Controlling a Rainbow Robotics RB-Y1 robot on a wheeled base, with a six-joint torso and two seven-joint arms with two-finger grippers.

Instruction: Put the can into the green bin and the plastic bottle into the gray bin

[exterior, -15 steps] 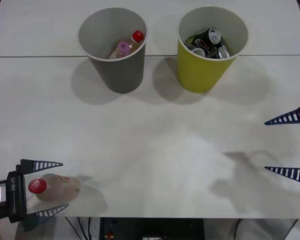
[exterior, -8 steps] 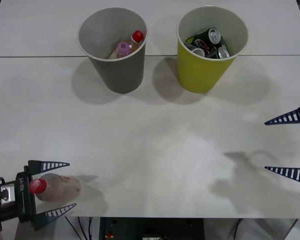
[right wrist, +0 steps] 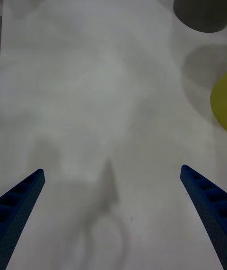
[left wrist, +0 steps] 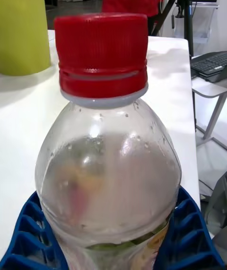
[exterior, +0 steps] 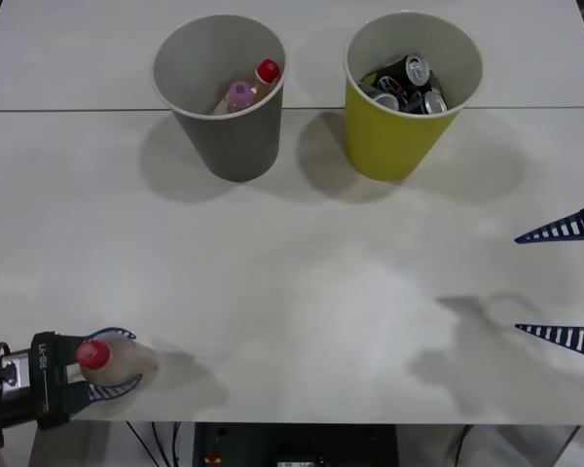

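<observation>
- Gripping is the step in hand: the left gripper point(exterior: 105, 363), at about 7 o'clock on the white table point(exterior: 302, 282), has its blue ribbed fingers point(left wrist: 29, 232) pressed against both sides of the clear plastic bottle with the red cap point(exterior: 117, 360).
- Bottle stands upright at the near-left edge, cap uppermost; part of a fruit-printed label shows low between the fingers in the left wrist view.
- Gray tapered cup-shaped bin point(exterior: 224, 102) sits at about 11 o'clock, well apart from the bottle, and holds a pink-capped bottle point(exterior: 239, 95) and a red-capped one point(exterior: 267, 71).
- Yellow-green tapered bin point(exterior: 401, 107), at 1 o'clock, holds several cans point(exterior: 409, 83).
- Right gripper point(exterior: 565, 282) hangs at 3 o'clock, fingers spread wide, holding nothing.
- Judgement: cans appear sorted; the bottle is outstanding.
- Next move calls for a lift clear of the table, a long carry toward 11 o'clock, and release only once above the gray rim.
</observation>
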